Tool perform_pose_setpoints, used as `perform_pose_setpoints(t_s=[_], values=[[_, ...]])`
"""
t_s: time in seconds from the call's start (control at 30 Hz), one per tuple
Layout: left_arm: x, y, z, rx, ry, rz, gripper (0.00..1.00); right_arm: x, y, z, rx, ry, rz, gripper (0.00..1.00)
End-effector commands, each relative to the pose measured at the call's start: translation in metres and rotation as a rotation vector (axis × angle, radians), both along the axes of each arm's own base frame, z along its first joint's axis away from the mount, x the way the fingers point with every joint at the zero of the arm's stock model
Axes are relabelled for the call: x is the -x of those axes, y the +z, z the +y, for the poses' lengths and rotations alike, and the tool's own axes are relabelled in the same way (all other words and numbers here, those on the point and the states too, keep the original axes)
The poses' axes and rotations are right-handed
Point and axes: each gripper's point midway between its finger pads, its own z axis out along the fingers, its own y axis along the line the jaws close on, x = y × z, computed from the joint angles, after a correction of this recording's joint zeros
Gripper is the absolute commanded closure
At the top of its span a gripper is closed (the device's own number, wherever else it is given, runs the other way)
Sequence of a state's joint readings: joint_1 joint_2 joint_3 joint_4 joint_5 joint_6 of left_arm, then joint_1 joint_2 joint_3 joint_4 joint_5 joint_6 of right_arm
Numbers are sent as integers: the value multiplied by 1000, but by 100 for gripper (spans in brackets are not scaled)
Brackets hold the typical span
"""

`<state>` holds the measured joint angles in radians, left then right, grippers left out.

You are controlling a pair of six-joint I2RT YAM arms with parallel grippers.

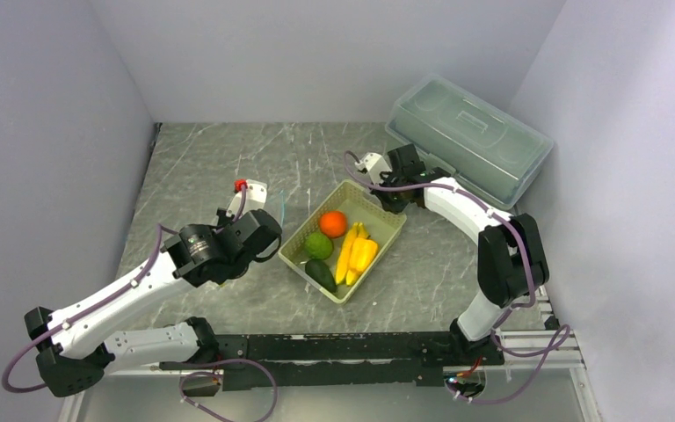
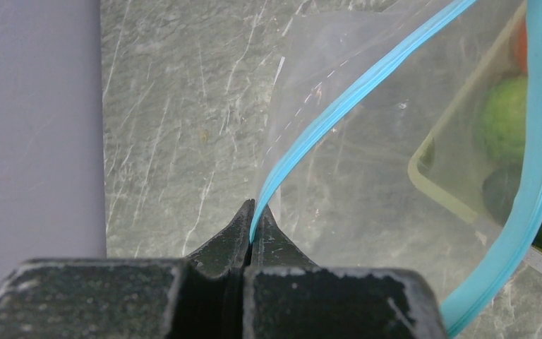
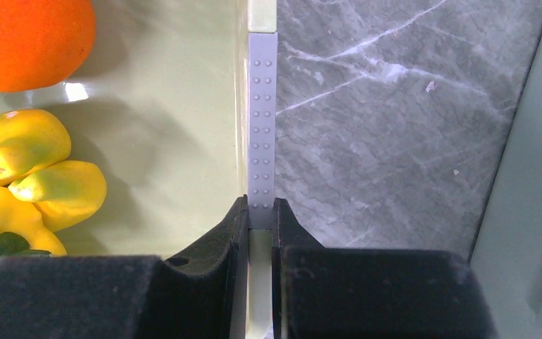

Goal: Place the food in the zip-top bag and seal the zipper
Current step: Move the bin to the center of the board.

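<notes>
The grey marbled table (image 1: 202, 158) carries everything. At its far right, against the wall, lies a large translucent lidded box (image 1: 470, 136). Near the middle of the table a pale green basket (image 1: 374, 262) sits at an angle, and all the food is inside it.

Just left of the basket, the clear zip-top bag (image 2: 353, 176) hangs above the table with its mouth apart. Its light blue zipper (image 2: 339, 106) splits into two strips, and part of the basket shows through the film.

In the basket, the yellow bananas (image 1: 346, 255) lie lengthwise with the yellow-orange pepper (image 1: 365, 252) touching their right side. The dark green avocado (image 1: 321, 274) is at the near end. The bumpy green fruit (image 1: 319, 245) sits just beyond the avocado, and the orange ball (image 1: 333, 223) is near the middle of the left side.

The left fingers (image 2: 248, 224) are clamped on one end of the zipper strip. The right fingers (image 3: 243, 220) are pinched on the basket's far rim, one inside the wall and one outside.
</notes>
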<state>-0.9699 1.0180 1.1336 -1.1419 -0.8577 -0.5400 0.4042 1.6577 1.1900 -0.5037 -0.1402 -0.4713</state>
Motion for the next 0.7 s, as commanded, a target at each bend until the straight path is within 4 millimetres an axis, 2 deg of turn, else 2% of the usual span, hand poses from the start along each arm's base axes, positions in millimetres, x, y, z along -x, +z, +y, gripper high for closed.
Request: perform_pose_setpoints(t_s=[0.0,0.03,0.17,0.33,0.57,0.67], values=[[-5,9,-5,37,1,-30,100,-5,4,-2,27,52,-24,100],[-5,9,-5,38,0,-29,100,-6,5,-2,25,49,-28,100],[-4,9,-6,37,-1,-27,99,-12,13,-1,4,28,-71,84],[-5,8,-7,36,-5,-24,98,-18,22,-4,-1,-16,-108,74],[-4,9,-6,41,-6,-26,97,-20,38,-4,-45,-53,-153,66],[-4,9,-5,42,-3,-27,97,-22,53,-4,-78,-87,-183,64]])
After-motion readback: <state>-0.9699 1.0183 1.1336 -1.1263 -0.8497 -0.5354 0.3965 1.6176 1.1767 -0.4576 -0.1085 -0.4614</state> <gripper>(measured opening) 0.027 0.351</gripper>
